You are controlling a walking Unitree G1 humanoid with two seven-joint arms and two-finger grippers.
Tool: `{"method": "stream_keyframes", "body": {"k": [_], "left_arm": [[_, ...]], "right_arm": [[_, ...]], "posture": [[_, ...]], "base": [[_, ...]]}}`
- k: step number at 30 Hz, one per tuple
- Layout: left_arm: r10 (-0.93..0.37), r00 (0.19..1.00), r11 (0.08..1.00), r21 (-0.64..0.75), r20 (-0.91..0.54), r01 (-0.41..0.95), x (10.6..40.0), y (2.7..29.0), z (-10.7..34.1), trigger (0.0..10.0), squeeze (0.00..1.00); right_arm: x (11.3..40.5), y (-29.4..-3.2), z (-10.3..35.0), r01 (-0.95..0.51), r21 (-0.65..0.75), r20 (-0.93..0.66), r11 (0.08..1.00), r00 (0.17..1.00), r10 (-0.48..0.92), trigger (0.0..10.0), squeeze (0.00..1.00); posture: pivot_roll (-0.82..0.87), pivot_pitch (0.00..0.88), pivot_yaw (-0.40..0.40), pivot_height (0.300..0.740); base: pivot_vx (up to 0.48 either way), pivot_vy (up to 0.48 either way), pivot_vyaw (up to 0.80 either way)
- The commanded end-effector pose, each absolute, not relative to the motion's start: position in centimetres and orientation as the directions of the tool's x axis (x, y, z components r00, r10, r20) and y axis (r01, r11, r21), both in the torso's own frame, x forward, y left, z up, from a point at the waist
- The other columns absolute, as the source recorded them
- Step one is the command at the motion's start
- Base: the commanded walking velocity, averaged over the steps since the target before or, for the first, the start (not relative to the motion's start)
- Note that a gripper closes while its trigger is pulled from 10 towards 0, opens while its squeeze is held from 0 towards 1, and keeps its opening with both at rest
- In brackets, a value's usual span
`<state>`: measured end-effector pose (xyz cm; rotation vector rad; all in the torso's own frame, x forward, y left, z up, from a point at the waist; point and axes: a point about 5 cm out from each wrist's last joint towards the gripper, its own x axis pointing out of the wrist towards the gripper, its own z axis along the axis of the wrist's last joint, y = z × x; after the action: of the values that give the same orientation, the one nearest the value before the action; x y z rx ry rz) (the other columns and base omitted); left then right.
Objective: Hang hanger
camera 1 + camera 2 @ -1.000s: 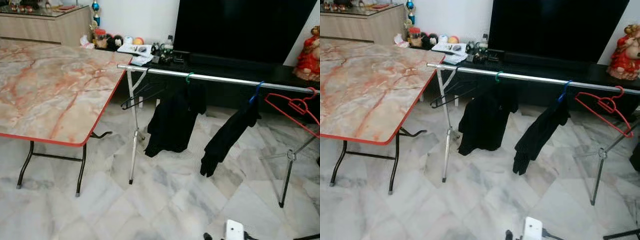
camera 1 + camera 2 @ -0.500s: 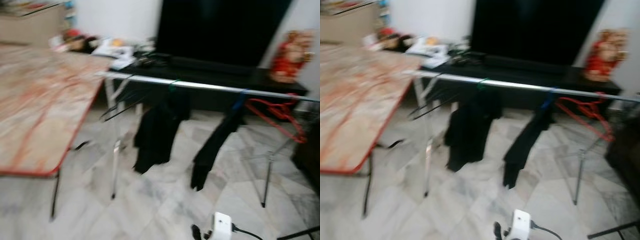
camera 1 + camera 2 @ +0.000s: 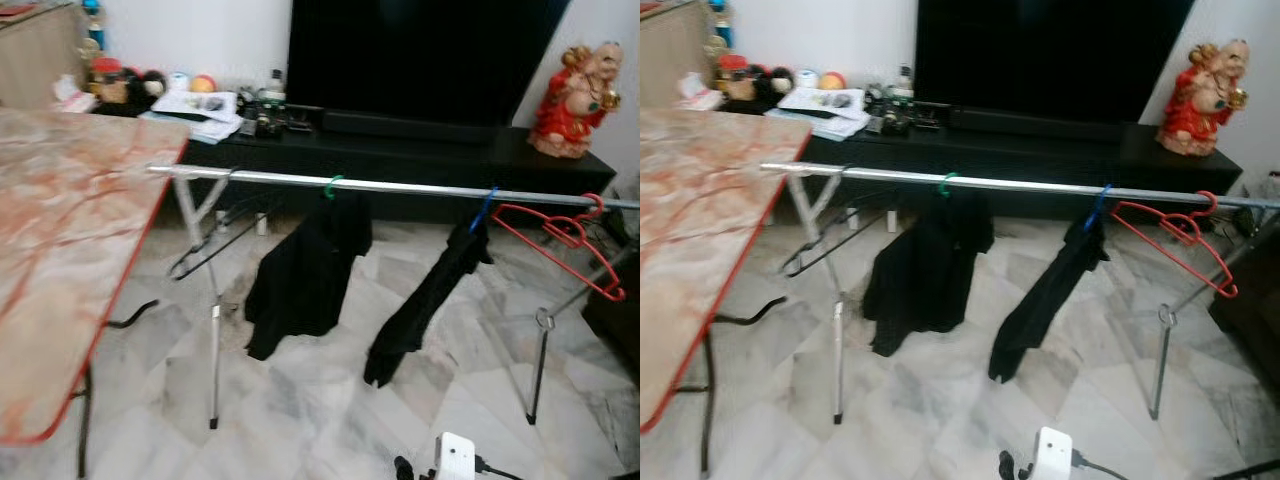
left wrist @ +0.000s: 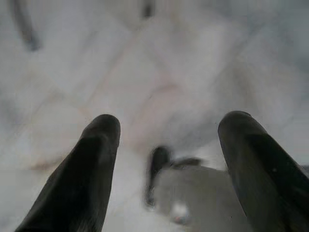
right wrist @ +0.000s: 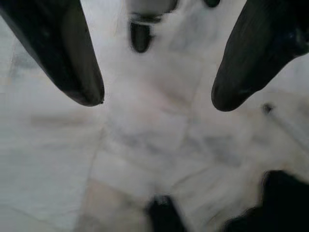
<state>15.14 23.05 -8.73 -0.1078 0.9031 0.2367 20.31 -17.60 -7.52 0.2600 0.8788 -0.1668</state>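
the whole view had swung since a second earlier, the marble table sliding to the left edge and the drying rail centring, so the robot had likely turned toward it. the red hanger already hung at right. no containers held anything. left gripper and right gripper hung over the floor, fingers apart and empty.

Bare black hanger on rail between black garment and table.

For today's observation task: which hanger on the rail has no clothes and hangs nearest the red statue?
The red hanger, bare at the rail's right end; the green and blue ones carry black clothes.
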Motion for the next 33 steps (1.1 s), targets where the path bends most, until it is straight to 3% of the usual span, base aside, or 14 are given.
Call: {"method": "stream_keyframes", "body": {"k": [1, 10, 17, 22, 26, 33], "left_arm": [[0.164, 0.569, 0.968, 0.021, -0.806, -0.25, 14.1, 23.7, -9.0, 10.0, 0.0], [0.166, 0.567, 0.967, 0.021, -0.807, -0.253, 14.0, 24.2, -8.9, 10.0, 0.0], [0.121, 0.559, 0.978, 0.003, -0.821, -0.207, 14.0, 20.0, -9.8, 10.0, 0.0], [0.108, 0.556, 0.981, -0.002, -0.824, -0.194, 13.9, 18.6, -10.0, 10.0, 0.0], [0.132, 0.557, 0.978, 0.015, -0.82, -0.209, 14.0, 20.5, -9.7, 10.0, 0.0], [0.144, 0.552, 0.977, 0.028, -0.821, -0.212, 14.0, 21.0, -9.6, 10.0, 0.0]], "right_arm": [[20.8, -17.4, -7.3, 0.256, 0.164, -0.767, 0.953, 0.64, -0.04, 10.0, 0.0], [21.0, -17.2, -7.1, 0.251, 0.165, -0.758, 0.954, 0.651, -0.04, 10.0, 0.0], [21.8, -16.8, -6.4, 0.212, 0.204, -0.67, 0.956, 0.742, -0.022, 10.0, 0.0], [22.3, -16.6, -5.7, 0.172, 0.221, -0.593, 0.96, 0.805, -0.007, 10.0, 0.0], [22.7, -16.7, -5.2, 0.178, 0.256, -0.539, 0.95, 0.842, -0.013, 10.0, 0.0], [22.9, -16.9, -4.7, 0.17, 0.256, -0.468, 0.952, 0.883, -0.032, 10.0, 0.0]], "posture": [[0.2, 0.022, -0.087, 0.74], [0.2, 0.022, -0.084, 0.74], [0.17, 0.018, -0.068, 0.74], [0.17, 0.009, -0.07, 0.74], [0.17, 0.0, -0.076, 0.74], [0.16, 0.0, -0.081, 0.74]], "base": [[0.368, 0.0, 0.0], [0.372, 0.0, 0.0], [0.156, 0.0, 0.0], [0.0, 0.0, 0.0], [0.0, 0.0, 0.0], [0.0, 0.0, 0.0]]}}
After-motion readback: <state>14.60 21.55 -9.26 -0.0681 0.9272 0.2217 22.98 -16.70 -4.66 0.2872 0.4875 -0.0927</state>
